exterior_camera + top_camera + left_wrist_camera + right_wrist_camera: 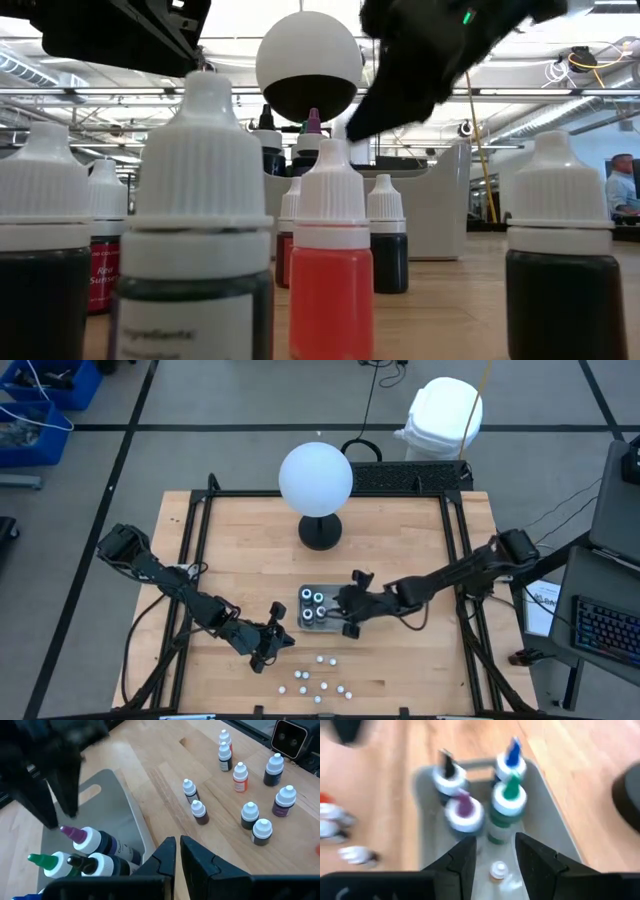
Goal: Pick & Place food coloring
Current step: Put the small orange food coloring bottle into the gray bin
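Both dark arms reach inward from the desk's side edges, elbows bent and forearms low. The left end effector [268, 650] sits left of centre toward the near edge, its two fingers [165, 855] drawn almost together with only a thin slit between them. The right end effector [345, 608] lies just right of centre, its fingers [462, 857] parted and holding nothing.
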Motion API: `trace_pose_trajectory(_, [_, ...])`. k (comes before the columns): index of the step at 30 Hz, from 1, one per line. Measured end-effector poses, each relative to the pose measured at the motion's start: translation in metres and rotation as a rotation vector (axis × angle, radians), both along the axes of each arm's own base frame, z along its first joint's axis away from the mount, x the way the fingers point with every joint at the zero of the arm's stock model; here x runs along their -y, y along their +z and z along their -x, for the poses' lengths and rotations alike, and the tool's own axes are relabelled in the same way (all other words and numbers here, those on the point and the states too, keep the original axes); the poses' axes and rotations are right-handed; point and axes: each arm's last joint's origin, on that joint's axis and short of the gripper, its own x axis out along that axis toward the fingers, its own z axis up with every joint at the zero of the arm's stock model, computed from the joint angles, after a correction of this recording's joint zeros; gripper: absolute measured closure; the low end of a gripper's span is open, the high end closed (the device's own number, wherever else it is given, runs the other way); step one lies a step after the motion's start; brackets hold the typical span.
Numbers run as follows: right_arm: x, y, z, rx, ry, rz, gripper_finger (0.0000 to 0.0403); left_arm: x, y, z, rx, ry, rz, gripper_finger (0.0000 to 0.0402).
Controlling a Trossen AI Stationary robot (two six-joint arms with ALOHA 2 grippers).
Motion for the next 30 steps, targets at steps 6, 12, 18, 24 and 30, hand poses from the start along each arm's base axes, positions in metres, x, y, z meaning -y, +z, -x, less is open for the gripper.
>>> trace_pose_trajectory(6, [-0.025, 0.026, 0.024, 0.044, 0.109, 0.048, 0.0297, 0.0, 0.0, 0.0, 0.0, 0.0, 0.0, 0.0366])
trace_pose_trajectory(12, [-0.047, 0.022, 0.06, 0.218, 0.223, 0.1, 0.0346, 0.0, -0.002, 0.001, -0.032, -0.002, 0.008, 0.0366])
trace_pose_trajectory(18, [-0.031, 0.003, 0.095, 0.313, 0.222, 0.105, 0.0398, 0.0, -0.001, 0.0, -0.021, 0.028, 0.066, 0.0366])
trace_pose_trajectory(24, [-0.007, -0.008, 0.122, 0.348, 0.179, 0.075, 0.04, 0.004, 0.007, -0.003, 0.033, 0.035, 0.182, 0.0366])
trace_pose_trajectory(30, [0.006, -0.019, 0.145, 0.353, 0.193, 0.091, 0.04, 0.022, 0.028, -0.004, -0.044, 0.1, 0.481, 0.0366])
